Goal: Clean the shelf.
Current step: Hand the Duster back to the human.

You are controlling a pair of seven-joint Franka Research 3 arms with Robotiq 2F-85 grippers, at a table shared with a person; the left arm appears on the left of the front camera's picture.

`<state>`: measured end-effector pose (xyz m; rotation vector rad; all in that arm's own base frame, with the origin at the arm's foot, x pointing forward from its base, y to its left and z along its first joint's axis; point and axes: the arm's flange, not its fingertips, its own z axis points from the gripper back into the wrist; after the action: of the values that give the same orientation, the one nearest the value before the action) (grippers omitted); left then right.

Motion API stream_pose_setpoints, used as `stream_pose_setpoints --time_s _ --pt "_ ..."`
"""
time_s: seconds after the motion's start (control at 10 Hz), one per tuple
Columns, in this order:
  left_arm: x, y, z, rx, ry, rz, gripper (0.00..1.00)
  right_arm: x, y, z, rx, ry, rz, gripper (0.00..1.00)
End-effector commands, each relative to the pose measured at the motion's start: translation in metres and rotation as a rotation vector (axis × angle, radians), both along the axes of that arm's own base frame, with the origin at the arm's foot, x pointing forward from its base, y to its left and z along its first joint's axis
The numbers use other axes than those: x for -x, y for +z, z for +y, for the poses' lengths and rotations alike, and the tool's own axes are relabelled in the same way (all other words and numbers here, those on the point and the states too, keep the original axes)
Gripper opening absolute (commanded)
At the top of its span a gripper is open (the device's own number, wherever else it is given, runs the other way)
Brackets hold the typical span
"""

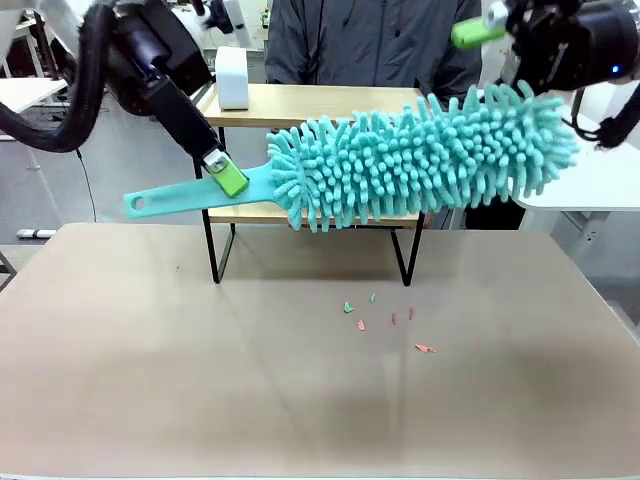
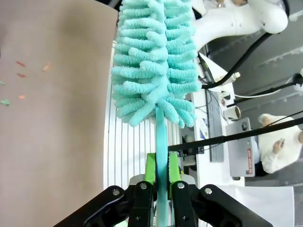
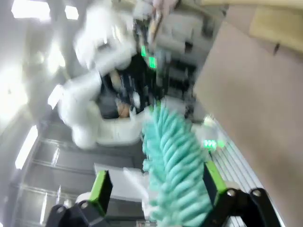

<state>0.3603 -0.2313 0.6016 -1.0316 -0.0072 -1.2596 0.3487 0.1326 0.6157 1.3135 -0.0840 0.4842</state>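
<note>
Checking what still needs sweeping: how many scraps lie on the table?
6 scraps, scattered on the table before the shelf: two green, four orange-red. More may be hidden behind the duster.

Black housings on both arms here, thick black corrugated cable looping off the left arm [image 1: 60, 120], a small blue light glowing on the right arm [image 1: 590, 50]. Lime-green pads [image 2: 150, 168] sit on black fingers with silver screws. The person [image 1: 375, 40] wears a dark grey zipped jacket.

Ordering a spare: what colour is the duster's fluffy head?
Turquoise, like its handle; the duster shows best in the front view.
</note>
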Motion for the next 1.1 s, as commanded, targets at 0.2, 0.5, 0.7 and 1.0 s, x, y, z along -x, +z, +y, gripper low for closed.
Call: stream_pose_setpoints --time_s 0.2,0.5,0.7,1.0 --pt "-0.001 0.004 -0.001 -0.025 -0.156 0.051 0.12 0.016 -0.010 -0.008 0.180 0.382 -0.047 1.00" --pt "0.000 0.001 -0.003 -0.037 -0.155 0.058 0.12 0.018 -0.012 -0.004 0.149 0.422 -0.049 1.00" --pt "0.000 0.000 -0.004 -0.044 -0.156 0.063 0.12 0.019 -0.012 -0.005 0.165 0.413 -0.054 1.00" --pt "0.001 0.000 -0.005 -0.037 -0.135 0.067 0.12 0.022 -0.013 -0.004 0.194 0.423 -0.051 1.00"
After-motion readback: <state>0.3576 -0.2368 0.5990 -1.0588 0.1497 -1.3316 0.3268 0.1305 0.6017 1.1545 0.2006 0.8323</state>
